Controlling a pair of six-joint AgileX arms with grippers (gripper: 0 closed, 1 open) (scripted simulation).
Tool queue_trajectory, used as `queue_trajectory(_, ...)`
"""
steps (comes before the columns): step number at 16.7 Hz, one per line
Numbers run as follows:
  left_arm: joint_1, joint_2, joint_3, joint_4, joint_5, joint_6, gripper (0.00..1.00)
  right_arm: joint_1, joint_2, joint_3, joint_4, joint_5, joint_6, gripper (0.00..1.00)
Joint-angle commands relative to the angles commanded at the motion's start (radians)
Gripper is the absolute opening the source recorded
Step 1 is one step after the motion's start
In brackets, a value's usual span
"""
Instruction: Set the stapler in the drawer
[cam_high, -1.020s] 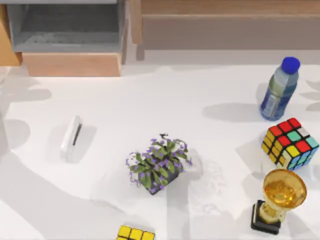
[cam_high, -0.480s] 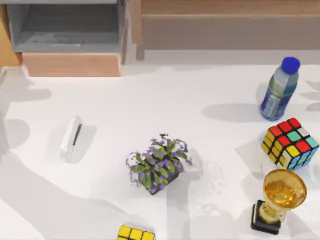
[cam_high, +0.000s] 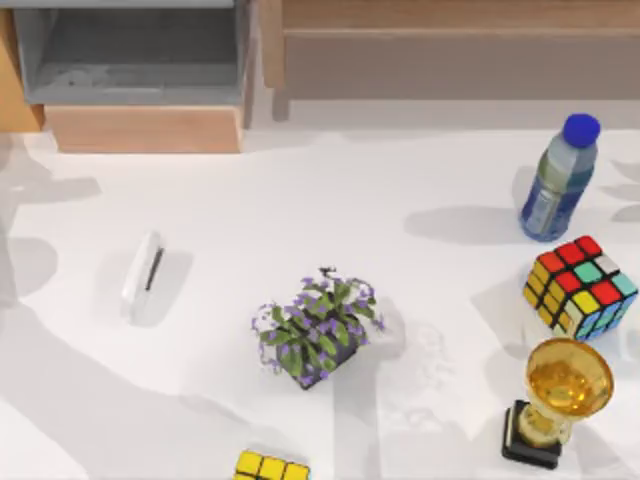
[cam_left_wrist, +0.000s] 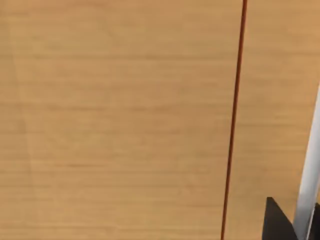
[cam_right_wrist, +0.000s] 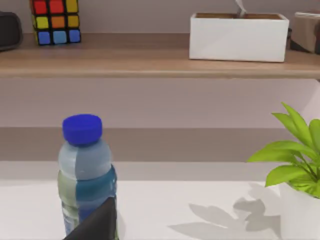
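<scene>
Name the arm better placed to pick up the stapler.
Left, probably: the stapler lies on the table's left half, and the drawer sits at the top-left corner.

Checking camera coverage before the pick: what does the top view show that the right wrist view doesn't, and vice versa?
Top view alone: the stapler lying on the table toward its left, apart from the shut drawer at the far left corner, plus the purple-flowered plant, the trophy and the cube beside the bottle.
Right wrist view alone: a shelf carrying a white box and another cube, and a green plant in a white pot.
Shared: the blue-capped bottle, standing upright on the table.
</scene>
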Motion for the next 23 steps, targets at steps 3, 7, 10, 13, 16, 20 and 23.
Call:
queue_trajectory(3, 0.0, 0.0, 0.0, 0.0, 0.0, 0.0, 0.0, 0.0, 0.0, 0.0, 0.0, 0.0, 0.0, 1.0)
queue_trajectory(7, 0.004, 0.009, -0.001, -0.009, 0.0, -0.005, 0.0, 0.0, 0.0, 0.0, 0.0, 0.0, 0.0, 1.0)
queue_trajectory(10, 0.01, -0.007, -0.037, 0.009, 0.013, -0.005, 0.0, 0.0, 0.0, 0.0, 0.0, 0.0, 0.0, 1.0)
queue_trajectory(13, 0.031, -0.051, -0.134, 0.059, 0.038, -0.003, 0.0, 0.0, 0.0, 0.0, 0.0, 0.0, 0.0, 1.0)
queue_trajectory(16, 0.06, -0.097, -0.234, 0.114, 0.06, 0.0, 0.0, 0.0, 0.0, 0.0, 0.0, 0.0, 0.0, 1.0)
queue_trajectory(20, 0.074, -0.118, -0.279, 0.139, 0.07, -0.002, 0.0, 0.0, 0.0, 0.0, 0.0, 0.0, 0.0, 1.0)
queue_trajectory(23, 0.068, -0.113, -0.279, 0.138, 0.069, -0.001, 0.0, 0.0, 0.0, 0.0, 0.0, 0.0, 0.0, 1.0)
